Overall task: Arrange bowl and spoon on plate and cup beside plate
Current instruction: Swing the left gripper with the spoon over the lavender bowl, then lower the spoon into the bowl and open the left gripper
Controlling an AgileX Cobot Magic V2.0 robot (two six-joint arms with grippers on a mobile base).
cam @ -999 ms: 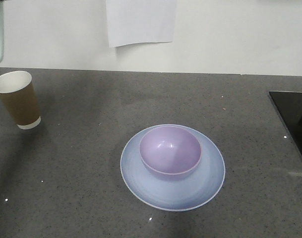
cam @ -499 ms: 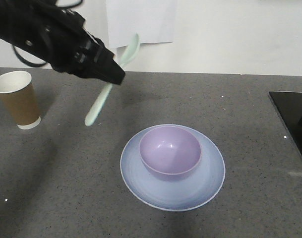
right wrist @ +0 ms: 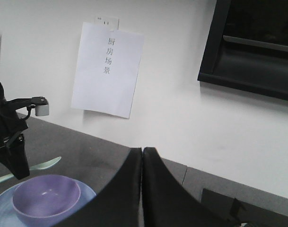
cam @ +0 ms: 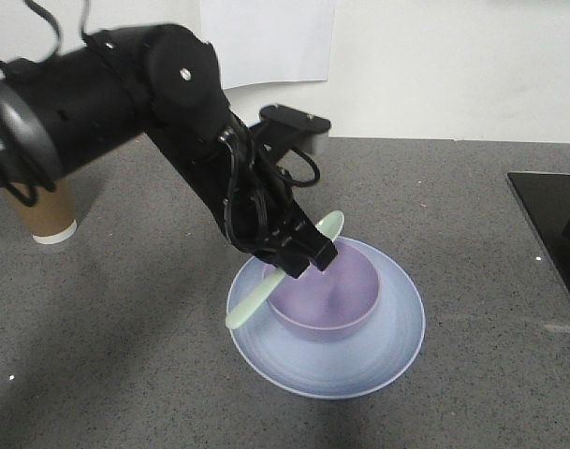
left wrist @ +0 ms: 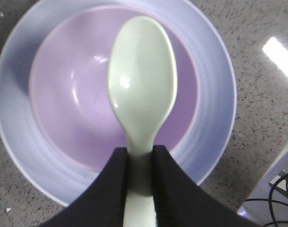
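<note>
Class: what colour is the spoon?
Pale mint green spoon, clearest in the left wrist view.

The bowl (cam: 324, 292) sits on the plate (cam: 378, 351), toward the plate's 12 o'clock side, near the middle of the worktop (cam: 453, 215). The spoon (cam: 280, 271) hangs over the bowl's 9 o'clock rim, clamped between the jaws of the left gripper (cam: 299, 254), its ends pointing to 2 and 8 o'clock. The cup (cam: 43, 213) stands on the worktop well apart at the plate's 10 o'clock, behind the left arm.
</note>
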